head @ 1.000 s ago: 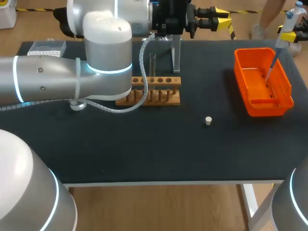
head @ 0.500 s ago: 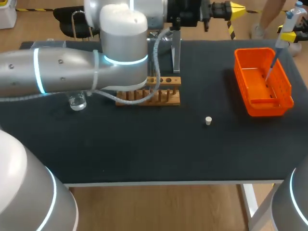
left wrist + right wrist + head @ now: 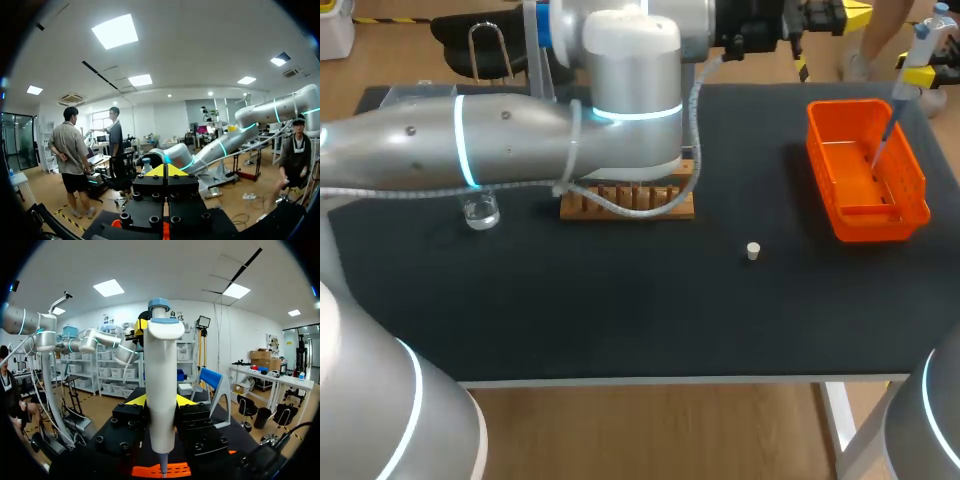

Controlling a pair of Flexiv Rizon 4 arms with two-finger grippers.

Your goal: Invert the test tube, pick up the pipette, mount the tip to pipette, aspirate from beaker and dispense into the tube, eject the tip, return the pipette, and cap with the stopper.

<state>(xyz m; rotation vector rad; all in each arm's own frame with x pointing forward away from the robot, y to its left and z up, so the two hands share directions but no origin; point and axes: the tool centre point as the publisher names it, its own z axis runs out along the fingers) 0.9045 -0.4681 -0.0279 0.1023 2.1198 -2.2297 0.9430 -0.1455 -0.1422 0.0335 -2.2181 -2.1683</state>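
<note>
My right gripper hangs at the far right, shut on the white pipette, whose thin tip points down into the orange bin. In the right wrist view the pipette stands upright between that gripper's fingers. My left arm reaches across the back of the table. Its gripper is beyond the far edge, shut and empty, the yellow tips pressed together in the left wrist view. The wooden tube rack shows only partly under the left arm; the tube is hidden. The white stopper lies on the mat. The glass beaker stands left.
The black mat covers the table. The left arm is held high over the back middle of the table and over the rack. A wire stand is at the far left. The orange bin lies below the right gripper.
My left arm has swung to the right along the far edge, covering more of the rack, and its gripper has gone shut. The right arm and pipette have not moved.
</note>
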